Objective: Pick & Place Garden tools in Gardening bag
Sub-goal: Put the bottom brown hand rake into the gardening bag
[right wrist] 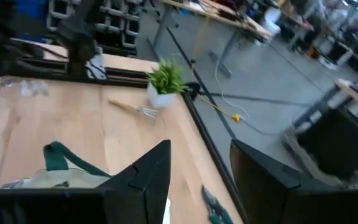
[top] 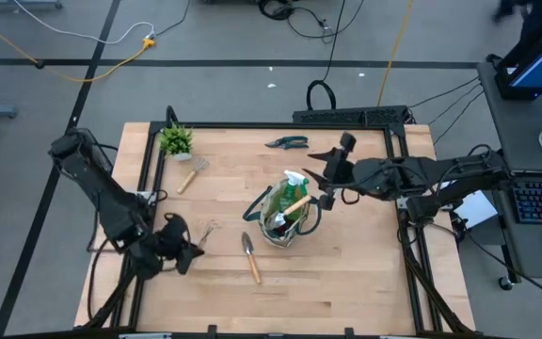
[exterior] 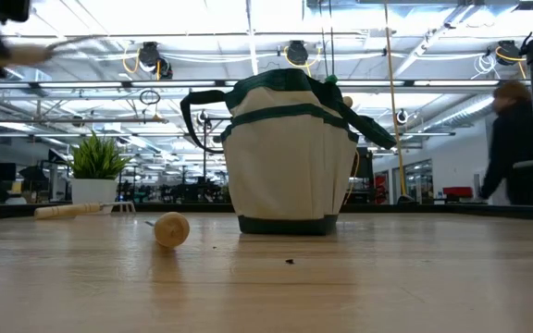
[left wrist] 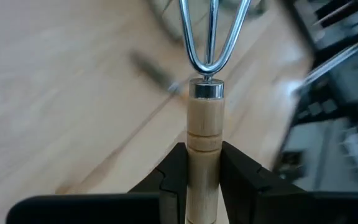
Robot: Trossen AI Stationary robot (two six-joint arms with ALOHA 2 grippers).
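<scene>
Left gripper (top: 188,247): seen near the table's front-left in the high view; its jaws are clenched on the wooden handle of a wire hand rake (left wrist: 205,106), whose tines point away from the fingers (left wrist: 174,171).
Right gripper (top: 320,176): held just beside the bag on its right side; the jaws are spread apart and nothing is between them, as seen in the right wrist view.
Bag (top: 288,218): placed upright near the table's middle; a green spray bottle (top: 295,184) and a wooden handle (top: 295,205) are seen sticking out of its top.
Trowel (top: 251,256): laid flat on the table just in front of the bag, to its left.
Second rake (top: 192,173): laid near the back-left, beside the potted plant (top: 176,141).
Shears (top: 287,143): laid at the back edge, behind the bag.
Person (exterior: 512,148): seen standing in the room beyond the table in the low view.
</scene>
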